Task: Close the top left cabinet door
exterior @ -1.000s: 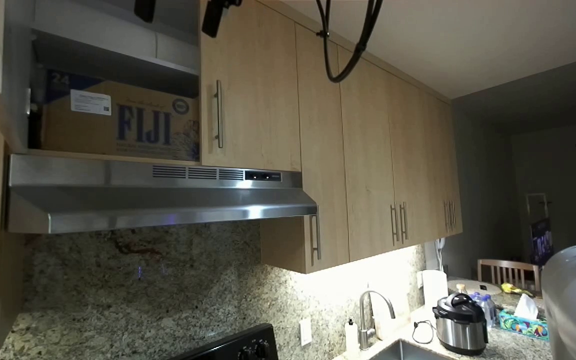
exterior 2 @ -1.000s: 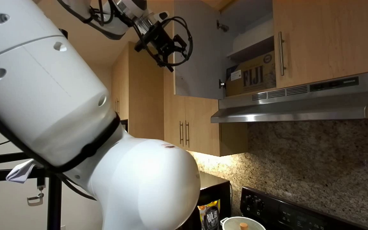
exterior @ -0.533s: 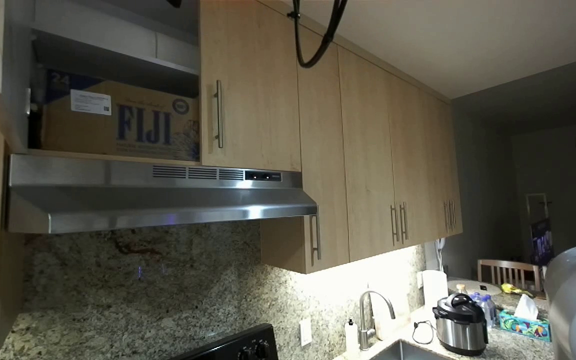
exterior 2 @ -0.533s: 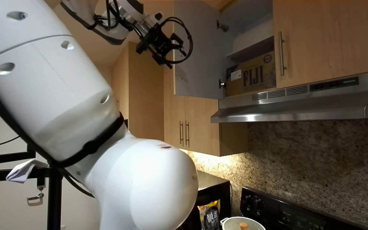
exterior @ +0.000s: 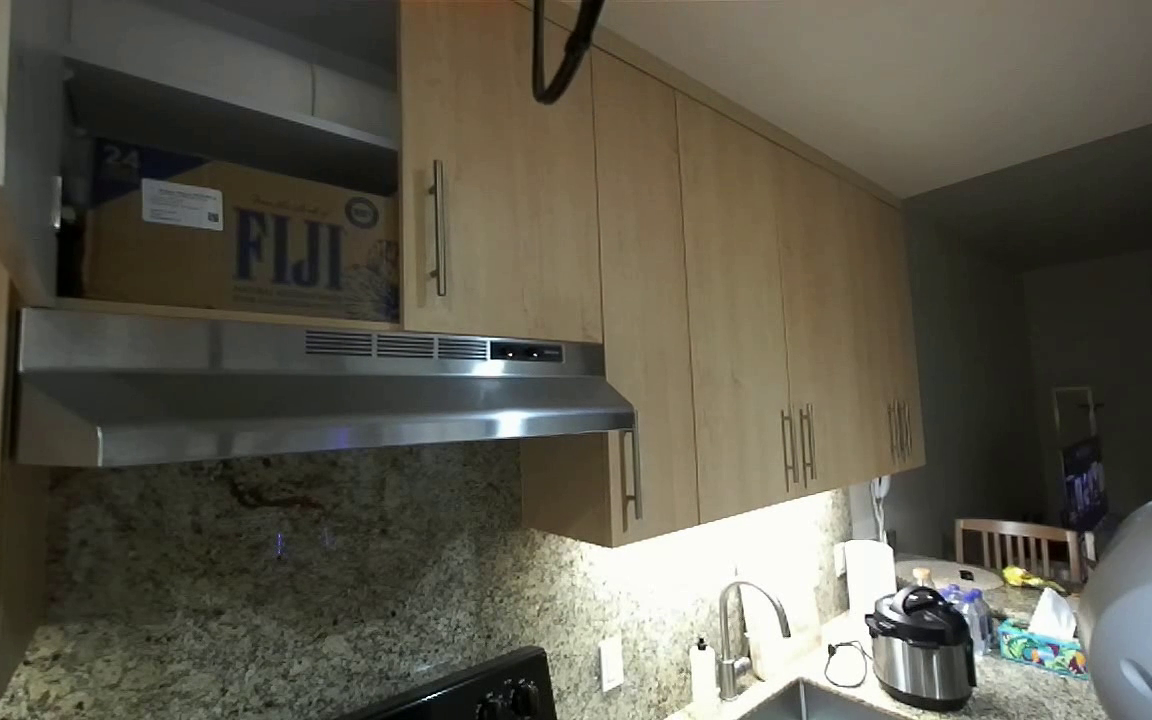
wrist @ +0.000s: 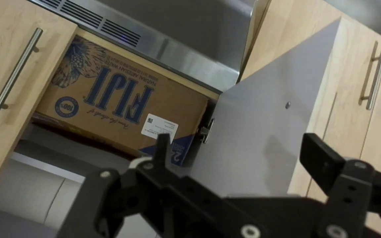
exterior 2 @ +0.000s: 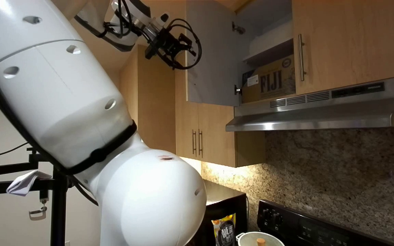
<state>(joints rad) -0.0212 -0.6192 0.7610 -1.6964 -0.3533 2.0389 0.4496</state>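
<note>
Kitchen's got a speckled granite backsplash [exterior: 336, 560] running under a steel range hood [exterior: 326, 400]. What I'm after, the top left cabinet door [exterior 2: 214, 65], is above the hood's left end, swung way out with its grey inner face showing. Its lower hinge [exterior 2: 238, 90] is on the left, so shutting it means swinging right, back over the hood. My tool [wrist: 238, 145] hangs up and left of the hood, facing that inner face, jaws spread wide, holding nothing, maybe to catch the free edge. Can't tell if it touches the door. I reckon I need to get round to the outer face and push. FIJI box [exterior 2: 268, 81] sits in the opening right above the hood, so it probably won't block things. Down and right of the hood, the counter [exterior: 1021, 690] carries a pressure cooker [exterior: 921, 655]; past that, a chair [exterior: 1016, 527] and dim grey wall [exterior: 976, 340].
</note>
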